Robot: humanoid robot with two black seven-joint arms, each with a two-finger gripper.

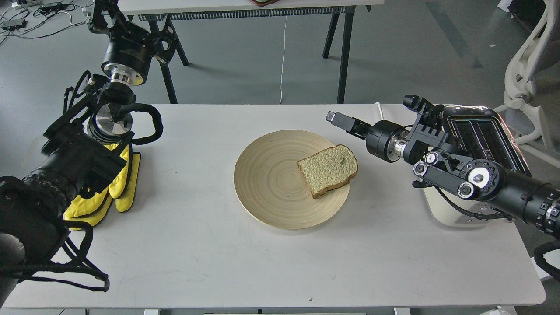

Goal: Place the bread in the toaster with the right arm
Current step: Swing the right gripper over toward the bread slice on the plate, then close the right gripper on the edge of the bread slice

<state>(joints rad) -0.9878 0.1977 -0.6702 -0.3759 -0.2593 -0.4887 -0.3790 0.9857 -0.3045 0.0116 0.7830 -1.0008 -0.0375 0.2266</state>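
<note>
The bread point(328, 169) lies flat on the right side of a round wooden plate point(271, 183) in the middle of the white table. The toaster point(481, 131) stands at the table's right edge with its chrome top and two slots showing; my right arm covers most of its side. My right gripper point(340, 120) reaches left from in front of the toaster. It hovers just above and right of the bread, apart from it, and its fingers overlap so I cannot tell their gap. My left gripper point(101, 15) is raised at the far left, its fingertips cut off.
Yellow gloves point(118, 183) lie at the table's left edge under my left arm. The toaster's white cord point(387, 135) runs off the back of the table. A second table's black legs point(343, 52) stand behind. A white chair point(525, 74) is at the right.
</note>
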